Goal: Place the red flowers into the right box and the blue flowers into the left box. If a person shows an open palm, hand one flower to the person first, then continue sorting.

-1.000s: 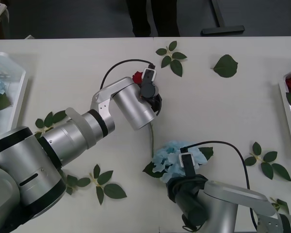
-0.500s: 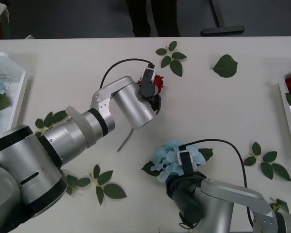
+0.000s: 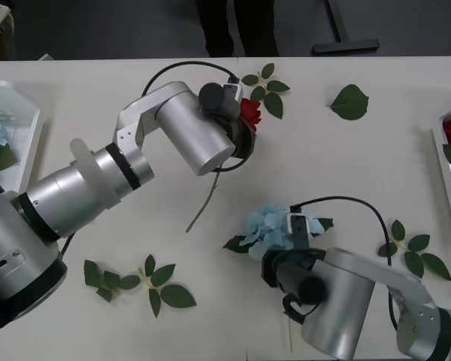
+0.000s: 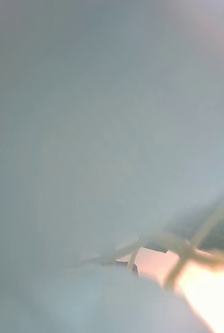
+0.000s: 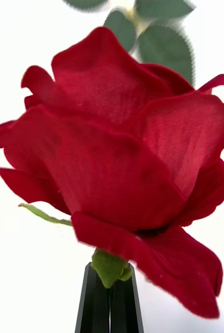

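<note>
Left gripper [image 5: 110, 299] closed, arm extended forward; right gripper [image 3: 289, 235] low

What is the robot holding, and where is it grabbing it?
The left gripper pinches a red rose just under its bloom. The right gripper's hold by the blue flower cannot be told.

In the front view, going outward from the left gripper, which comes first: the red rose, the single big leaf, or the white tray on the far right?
1. The red rose, clamped in the left gripper itself near the table's far middle.
2. The single big leaf, lying off to the robot's right on the table.
3. The right box, at the table's right edge, farthest.
</note>
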Robot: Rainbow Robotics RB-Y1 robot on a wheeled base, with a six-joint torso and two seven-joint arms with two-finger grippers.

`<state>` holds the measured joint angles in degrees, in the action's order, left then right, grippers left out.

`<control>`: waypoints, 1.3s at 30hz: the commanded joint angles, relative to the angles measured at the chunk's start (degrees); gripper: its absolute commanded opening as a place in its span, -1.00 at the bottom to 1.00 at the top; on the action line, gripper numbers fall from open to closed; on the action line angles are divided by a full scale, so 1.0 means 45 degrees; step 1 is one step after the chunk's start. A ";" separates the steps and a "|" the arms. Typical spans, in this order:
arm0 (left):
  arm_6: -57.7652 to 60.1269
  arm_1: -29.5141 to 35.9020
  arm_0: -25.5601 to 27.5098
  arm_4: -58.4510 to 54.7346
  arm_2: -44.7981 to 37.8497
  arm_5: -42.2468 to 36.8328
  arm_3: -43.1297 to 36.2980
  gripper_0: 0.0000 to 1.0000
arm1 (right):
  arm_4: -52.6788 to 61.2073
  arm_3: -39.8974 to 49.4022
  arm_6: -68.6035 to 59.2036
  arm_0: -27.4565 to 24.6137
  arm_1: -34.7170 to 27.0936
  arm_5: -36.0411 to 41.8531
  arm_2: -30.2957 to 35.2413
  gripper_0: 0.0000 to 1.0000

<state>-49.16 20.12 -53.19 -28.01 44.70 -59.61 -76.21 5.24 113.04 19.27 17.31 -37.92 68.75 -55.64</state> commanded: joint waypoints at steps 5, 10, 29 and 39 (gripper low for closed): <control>-0.2668 0.1994 0.1331 -0.2173 -0.3331 -0.0621 -0.4548 -1.00 | 0.3621 0.0993 0.3238 0.0235 -0.1496 0.0055 0.4786 -1.00; -0.3391 0.2561 0.2835 -0.3013 -0.4738 -0.0055 -0.6853 -1.00 | 0.5945 0.0856 0.5113 0.0235 -0.1535 0.0211 0.7325 -1.00; -0.3508 0.0100 0.5218 -0.2115 -0.4699 0.5668 -0.8533 -1.00 | 0.6824 -0.1956 0.7300 0.0508 -0.0988 -0.0296 0.8750 -1.00; -0.3332 -0.1209 0.6136 -0.2075 -0.3527 0.8871 -0.8494 -1.00 | 0.5691 -0.3109 0.7437 0.0567 -0.0481 -0.1156 0.7754 -0.56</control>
<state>-65.89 17.87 -27.19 -37.97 27.44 -22.23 -112.61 33.58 98.75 52.97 17.63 -40.89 64.80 -17.80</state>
